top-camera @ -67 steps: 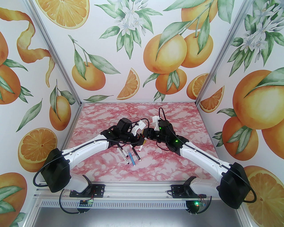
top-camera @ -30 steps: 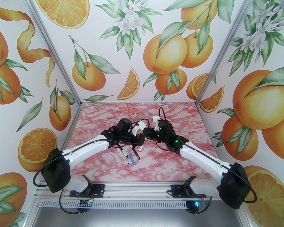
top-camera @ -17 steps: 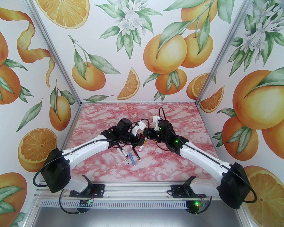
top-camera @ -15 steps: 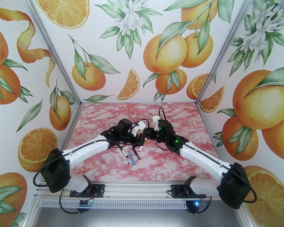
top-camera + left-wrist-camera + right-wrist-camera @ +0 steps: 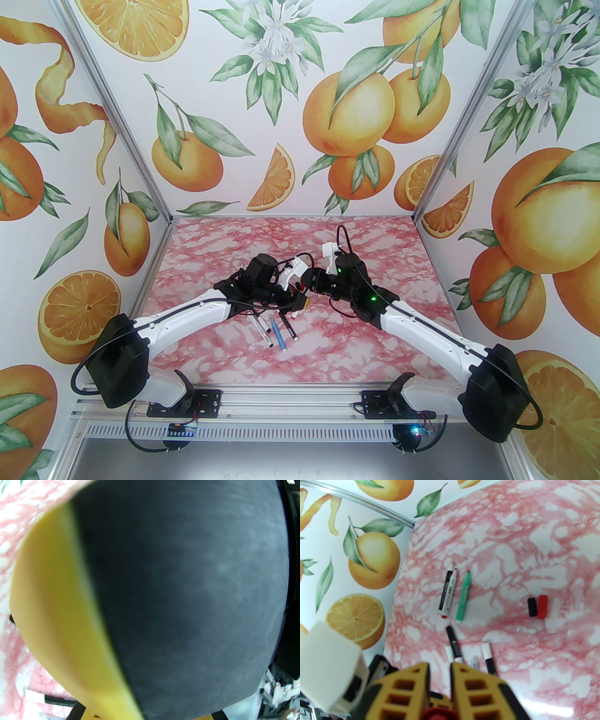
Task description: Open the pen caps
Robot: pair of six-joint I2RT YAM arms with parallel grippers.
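Right wrist view puts three loose pen caps (image 5: 542, 606), black, red and white, side by side at right of centre on the tabletop (image 5: 511, 538). Uncapped pens (image 5: 464, 597) lie at centre and more pens (image 5: 453, 644) lie lower, toward the bottom edge. The right end effector (image 5: 440, 666) is drawn narrow around a blurred red round thing (image 5: 438, 714), probably a cap. Top external view shows the left end effector (image 5: 303, 305) closed, apparently on a white red-ended pen (image 5: 294, 313) slanting beneath it at mid-frame. These look like light, stiff, smooth plastic pieces that roll and slip. I judge the barrel wants gripping mid-length and the cap across its sides, pulled straight along the axis.
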